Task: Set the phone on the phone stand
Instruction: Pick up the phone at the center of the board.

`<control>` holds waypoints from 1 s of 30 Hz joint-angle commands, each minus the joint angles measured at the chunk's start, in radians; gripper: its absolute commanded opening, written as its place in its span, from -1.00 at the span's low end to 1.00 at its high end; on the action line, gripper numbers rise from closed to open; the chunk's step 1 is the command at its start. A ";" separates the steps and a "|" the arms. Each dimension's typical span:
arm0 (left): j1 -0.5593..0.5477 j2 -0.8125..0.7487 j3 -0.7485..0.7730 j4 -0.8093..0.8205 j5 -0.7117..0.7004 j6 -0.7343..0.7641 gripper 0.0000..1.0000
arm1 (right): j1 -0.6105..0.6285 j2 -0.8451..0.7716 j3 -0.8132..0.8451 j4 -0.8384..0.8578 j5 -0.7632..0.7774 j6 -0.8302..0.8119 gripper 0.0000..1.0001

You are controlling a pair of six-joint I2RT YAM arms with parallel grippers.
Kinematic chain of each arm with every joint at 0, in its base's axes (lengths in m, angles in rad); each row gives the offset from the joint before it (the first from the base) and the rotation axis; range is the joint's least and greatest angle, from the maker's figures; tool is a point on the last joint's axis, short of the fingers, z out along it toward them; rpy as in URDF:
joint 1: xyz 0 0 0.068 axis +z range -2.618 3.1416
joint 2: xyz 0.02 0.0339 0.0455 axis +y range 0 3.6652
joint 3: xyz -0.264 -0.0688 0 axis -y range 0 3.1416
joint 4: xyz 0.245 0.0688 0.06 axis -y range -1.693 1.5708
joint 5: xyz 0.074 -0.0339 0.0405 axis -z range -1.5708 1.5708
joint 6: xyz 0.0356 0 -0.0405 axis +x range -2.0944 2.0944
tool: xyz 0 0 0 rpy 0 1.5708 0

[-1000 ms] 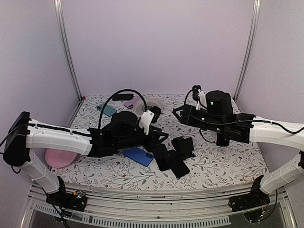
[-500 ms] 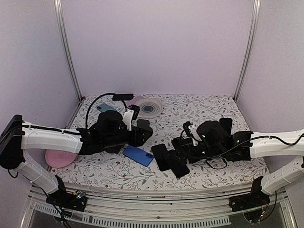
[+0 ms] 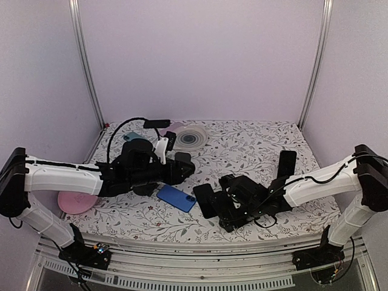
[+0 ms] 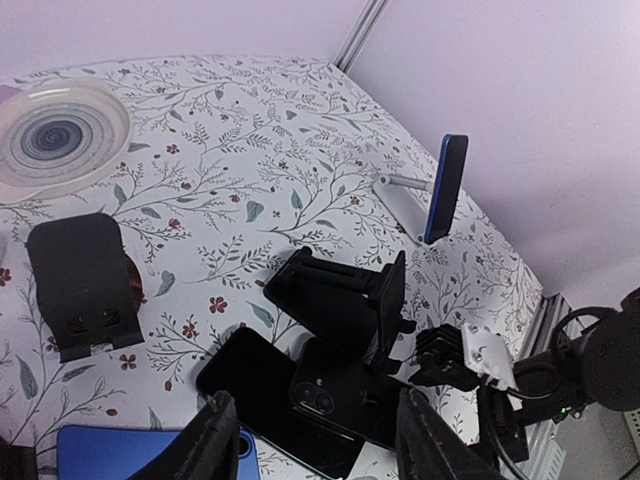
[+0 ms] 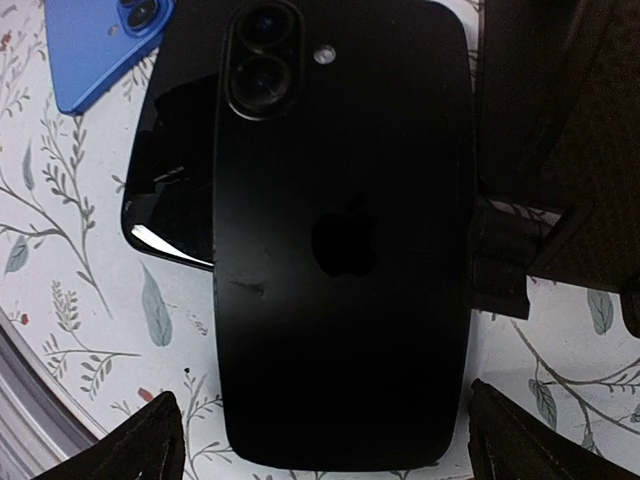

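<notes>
Reaches in from the right with the right arm, elbow out near the right edge, forearm low and almost level over the tabletop (image 3: pixel 260 139), wrist tipped down at the near middle. Hangs the right end effector (image 3: pixel 225 209) directly over a black phone (image 5: pixel 340 240), fingers (image 5: pixel 150 440) spread wide to either side of one short end and clamped on nothing; cannot tell whether touching the tabletop. Finds that phone flat and back-up, lenses at the end away from the fingers, overlapping a second black phone (image 5: pixel 170 200) beneath, with a blue phone (image 3: pixel 176 197) just to the left. Shows the phone stand (image 4: pixel 345 300) upright just beside the black pair on the far-right side, carrying nothing. Stretches the left arm long and low from the near-left corner toward the middle, left end effector (image 4: pixel 320 440) above the tabletop just far of the blue phone, fingertips (image 4: pixel 215 440) apart with nothing between. Elsewhere: another dark stand (image 4: pixel 80 285) near the left arm, a further phone (image 4: pixel 445 187) propped upright on a pale stand (image 4: pixel 400 195) toward the right, a round dish (image 3: pixel 193 136) at the far side, a pink plate (image 3: pixel 76 200) at the near left.
</notes>
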 commanded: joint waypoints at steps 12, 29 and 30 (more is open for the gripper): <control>0.016 -0.037 -0.032 0.019 -0.001 -0.022 0.08 | 0.073 0.209 0.163 -0.164 0.150 0.052 0.83; 0.019 0.023 -0.084 0.091 0.019 -0.169 0.06 | 0.075 0.159 0.174 -0.118 0.113 0.063 0.12; 0.020 0.029 -0.092 0.101 0.019 -0.184 0.06 | 0.075 0.152 0.174 -0.113 0.113 0.064 0.11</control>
